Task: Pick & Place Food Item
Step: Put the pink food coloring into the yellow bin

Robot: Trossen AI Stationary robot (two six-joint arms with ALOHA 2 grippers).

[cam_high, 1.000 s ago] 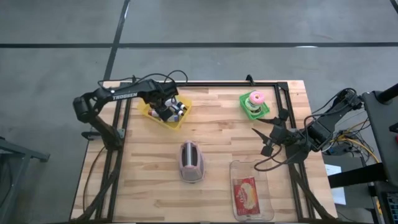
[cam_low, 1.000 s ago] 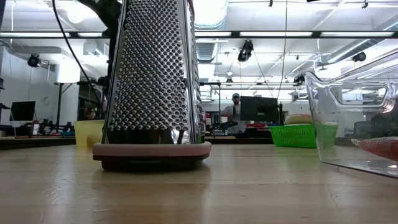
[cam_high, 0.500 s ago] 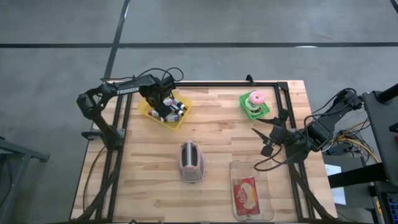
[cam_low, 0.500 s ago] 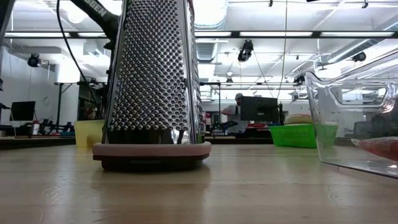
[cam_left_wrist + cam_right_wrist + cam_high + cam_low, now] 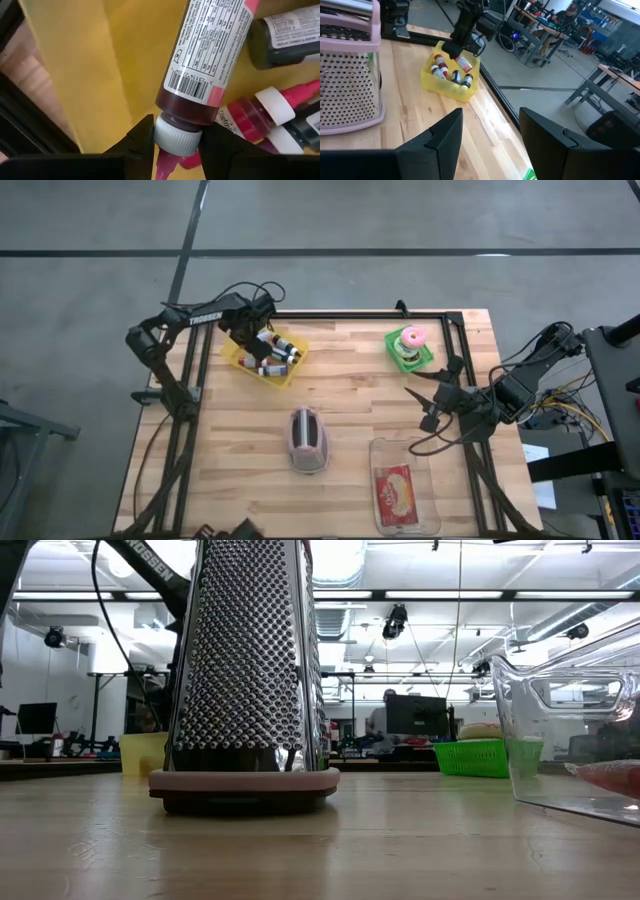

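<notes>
My left gripper [image 5: 176,142], pinched on the red bottle's [image 5: 210,65] white cap, hangs over the yellow bin [image 5: 246,361], so letting go comes next.

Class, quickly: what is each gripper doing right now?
Left gripper: closed on a red bottle over the yellow bin.
Right gripper: open, empty, waiting at the table's right side.
</notes>
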